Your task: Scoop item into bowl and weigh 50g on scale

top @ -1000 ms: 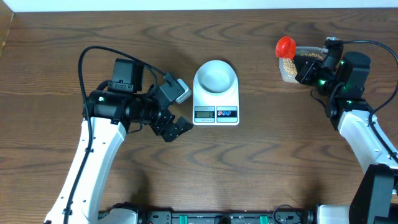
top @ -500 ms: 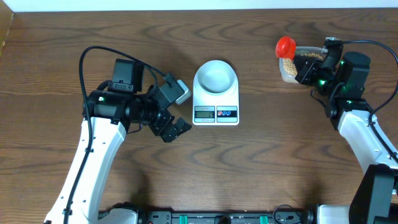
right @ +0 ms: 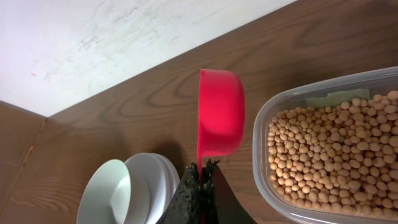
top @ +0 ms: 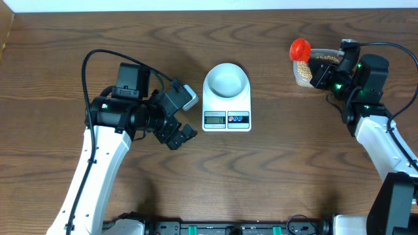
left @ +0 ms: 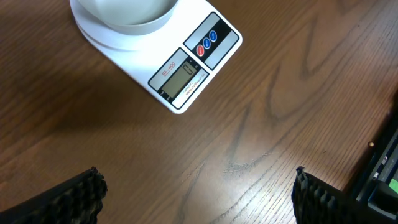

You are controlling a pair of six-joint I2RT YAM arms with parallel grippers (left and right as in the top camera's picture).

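The white scale [top: 226,112] sits mid-table with the bowl [top: 226,79] on it, and the bowl looks empty. The left wrist view shows the scale [left: 186,68] and the bowl's edge [left: 124,15] at the top. My left gripper [top: 185,116] hovers left of the scale, open; only bare wood lies between its fingers [left: 196,193]. My right gripper [right: 202,171] is shut on the handle of a red scoop [right: 220,115]. The scoop [top: 300,47] hangs at the left end of a clear tub [top: 308,70] of tan beans [right: 323,155]. The bowl [right: 112,190] shows beyond.
The clear tub's rim [right: 261,162] lies just right of my right fingers. A white wall strip [top: 209,5] runs along the table's far edge. Brown wood table [top: 294,163] stretches between the arms, and a black rail [top: 222,228] lines the front edge.
My left gripper has drifted slightly left, away from the scale, still open. The right arm and the scoop have not moved.
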